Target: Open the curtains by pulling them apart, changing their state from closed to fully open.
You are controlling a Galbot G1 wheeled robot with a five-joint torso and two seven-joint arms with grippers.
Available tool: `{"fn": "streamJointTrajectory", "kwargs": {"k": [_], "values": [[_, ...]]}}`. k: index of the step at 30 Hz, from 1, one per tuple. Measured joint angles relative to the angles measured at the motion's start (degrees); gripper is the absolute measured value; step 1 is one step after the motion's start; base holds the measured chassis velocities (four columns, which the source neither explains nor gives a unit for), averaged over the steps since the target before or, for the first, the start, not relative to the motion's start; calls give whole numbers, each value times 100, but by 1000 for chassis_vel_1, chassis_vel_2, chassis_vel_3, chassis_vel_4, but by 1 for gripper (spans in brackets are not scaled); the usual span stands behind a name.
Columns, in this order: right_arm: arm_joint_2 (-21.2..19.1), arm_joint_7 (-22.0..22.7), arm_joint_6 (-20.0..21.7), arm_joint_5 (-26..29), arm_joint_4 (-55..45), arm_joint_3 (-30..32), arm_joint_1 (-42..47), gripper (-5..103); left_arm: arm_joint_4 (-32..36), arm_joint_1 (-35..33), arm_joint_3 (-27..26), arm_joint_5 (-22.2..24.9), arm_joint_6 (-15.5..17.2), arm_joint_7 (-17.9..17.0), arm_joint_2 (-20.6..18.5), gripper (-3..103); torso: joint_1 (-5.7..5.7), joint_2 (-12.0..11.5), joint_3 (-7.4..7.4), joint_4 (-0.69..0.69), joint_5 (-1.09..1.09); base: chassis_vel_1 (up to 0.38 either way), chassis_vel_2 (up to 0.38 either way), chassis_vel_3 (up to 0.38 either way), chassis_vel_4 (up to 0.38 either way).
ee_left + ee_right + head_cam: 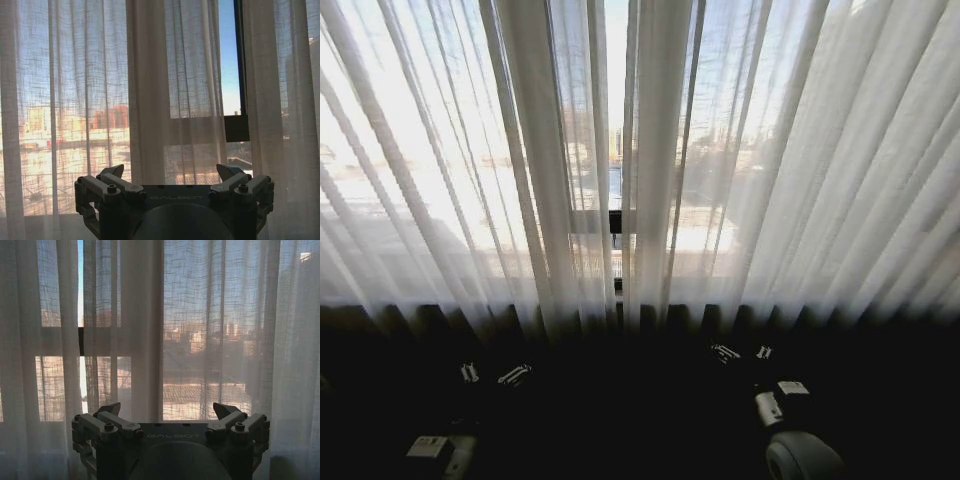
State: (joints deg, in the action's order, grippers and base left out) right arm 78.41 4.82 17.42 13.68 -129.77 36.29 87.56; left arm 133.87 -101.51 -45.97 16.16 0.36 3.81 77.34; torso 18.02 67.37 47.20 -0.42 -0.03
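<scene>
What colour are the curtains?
Sheer white-cream curtains with long vertical pleats, greyer where bunched; the head view shows them best.

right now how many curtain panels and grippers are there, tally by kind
curtain panels: 2, left panel and right panel, a narrow gap between them
grippers: 2, left gripper and right gripper, both with jaws open, clear of the fabric
total: 4

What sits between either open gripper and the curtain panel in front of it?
Nothing visible. The left gripper and right gripper, both open, face bare fabric of the curtains. A narrow gap shows where the panels meet.
</scene>
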Motion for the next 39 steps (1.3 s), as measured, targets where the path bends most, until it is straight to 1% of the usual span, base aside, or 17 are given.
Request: {"fn": "streamJointTrajectory", "kwargs": {"k": [4, 9, 11, 17, 21, 23, 27, 35, 37, 39], "values": [[16, -1, -2, 0, -3, -7, 9, 100, -1, -35, -17, 0, -46, 8, -3, 100, 0, 1, -1, -2, 4, -165, 515, 171, -538], [22, -4, -5, 0, -4, -15, 8, 100, -3, -51, -25, 4, -76, 18, -4, 100, -4, 1, -2, -2, 2, -292, 388, 292, -405], [25, -6, -6, -2, -4, -24, 6, 100, -3, -51, -25, 13, -85, 23, -4, 100, -5, 1, -1, -3, 7, -320, 374, 316, -340], [29, -42, -14, -7, -15, -56, -6, 100, -5, -41, -27, 29, -96, 25, -13, 100, -5, 0, -1, -1, 7, -362, 372, 352, -359], [13, -178, -10, -2, -49, -144, 22, 100, -22, -30, -28, 36, -110, 25, -15, 100, -2, 0, 0, -3, 3, -305, 355, 310, -372], [10, -186, 0, -3, -48, -211, 18, 100, -26, -27, -27, 38, -110, 24, -11, 100, 1, -1, 0, 0, 3, -144, 251, 223, -302], [-7, -180, 38, -4, 6, -442, 1, 100, -47, -26, -37, 47, -110, 21, -8, 100, 7, -3, 2, -3, 3, -100, 144, 104, -133], [-54, -257, 24, -68, 383, -764, -158, 100, -53, -1, -44, 38, -61, 6, 28, 100, -13, 6, -5, -1, 4, 16, -15, -15, 31], [-50, -225, 22, -98, 564, -816, -276, 100, -51, 53, -44, 38, -9, -4, 32, 100, -13, 6, -5, -1, 5, 39, -64, -44, 72], [-74, -61, 22, -103, 873, -921, -548, 100, -45, 90, -55, 47, 23, -6, 39, 100, -10, 4, -3, -3, 5, 0, 0, 0, 0]]}}
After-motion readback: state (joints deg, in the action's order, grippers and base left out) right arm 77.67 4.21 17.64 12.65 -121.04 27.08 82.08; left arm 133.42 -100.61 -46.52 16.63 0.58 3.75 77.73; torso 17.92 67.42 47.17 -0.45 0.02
